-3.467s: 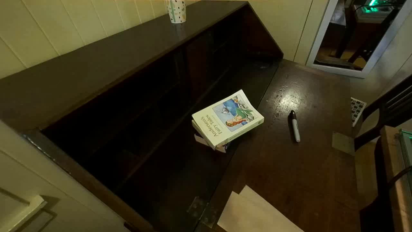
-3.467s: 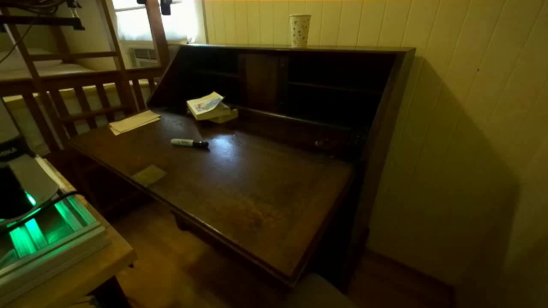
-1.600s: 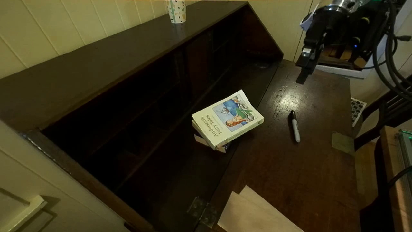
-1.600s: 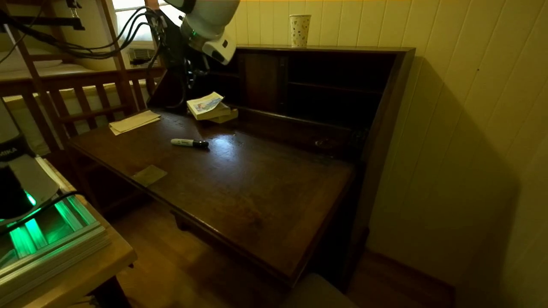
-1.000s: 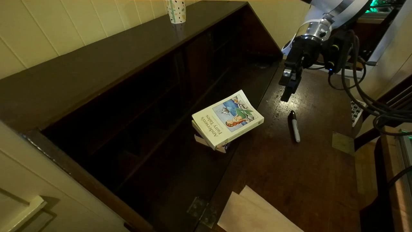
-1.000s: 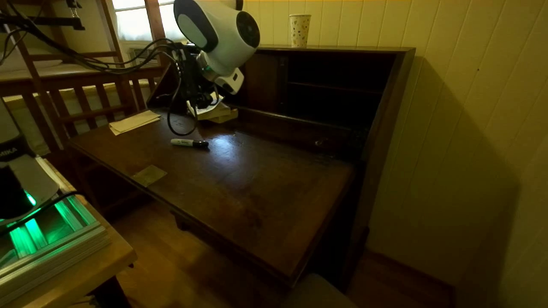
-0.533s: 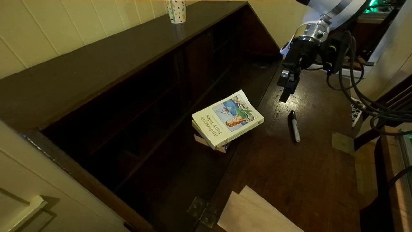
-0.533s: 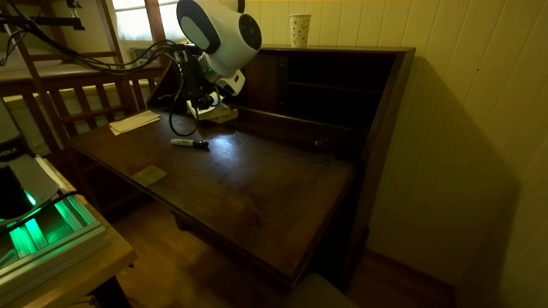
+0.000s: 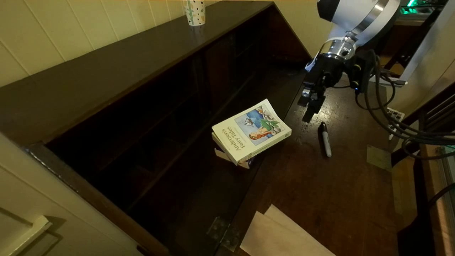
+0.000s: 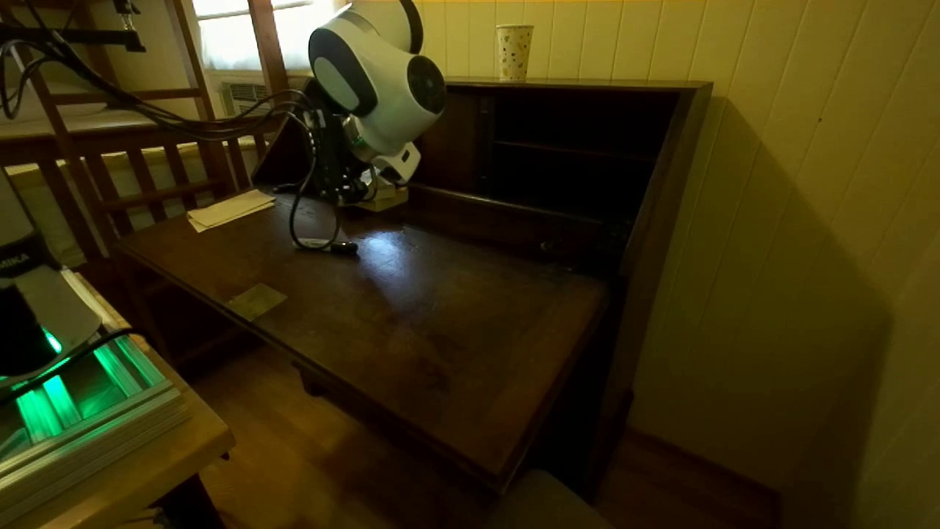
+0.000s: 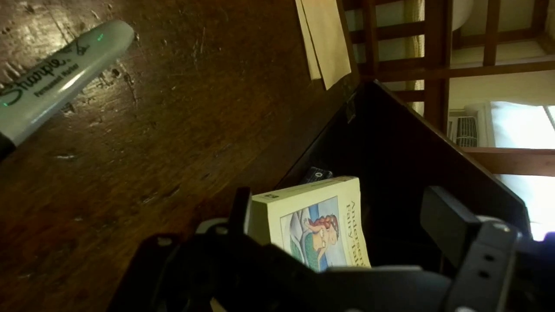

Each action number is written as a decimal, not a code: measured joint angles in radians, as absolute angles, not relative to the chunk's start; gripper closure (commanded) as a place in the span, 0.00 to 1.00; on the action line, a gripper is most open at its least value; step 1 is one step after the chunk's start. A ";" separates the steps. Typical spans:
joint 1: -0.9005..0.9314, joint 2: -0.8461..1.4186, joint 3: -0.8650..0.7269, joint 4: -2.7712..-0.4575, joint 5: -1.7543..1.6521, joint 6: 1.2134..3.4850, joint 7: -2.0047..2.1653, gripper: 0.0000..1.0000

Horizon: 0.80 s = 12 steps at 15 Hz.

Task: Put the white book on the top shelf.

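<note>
The white book (image 9: 252,129) lies flat and askew on a darker book (image 9: 224,155) where the desk leaf meets the bookcase. In an exterior view the arm hides most of it. My gripper (image 9: 308,107) hangs over the desk beside the book, apart from it. In the wrist view my fingers (image 11: 444,221) stand wide apart, and the white cover (image 11: 318,229) shows beyond the gap, nearer one finger. The brown bookcase has wide dark recesses (image 10: 580,117) by its end boards. Which of them is the top shelf I cannot tell.
A marker (image 9: 326,140) lies on the desk below my gripper. Folded paper (image 9: 280,234) rests at the desk's side. A spotted cup (image 10: 514,53) stands on the bookcase top. The end board (image 9: 96,199) rises past the recess, and loose cables (image 9: 387,121) hang off the arm.
The arm has come into view, and my gripper has moved down over the desk and nearer the white book. Over the last half second it sank a little further. The books stayed put.
</note>
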<state>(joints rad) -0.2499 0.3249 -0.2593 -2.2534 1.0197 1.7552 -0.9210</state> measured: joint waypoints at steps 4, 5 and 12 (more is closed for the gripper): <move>-0.255 0.371 -0.242 -2.232 1.067 1.759 -0.950 0.00; -0.256 0.383 -0.238 -2.226 1.076 1.759 -0.956 0.00; -0.257 0.449 -0.210 -2.185 1.087 1.766 -0.980 0.00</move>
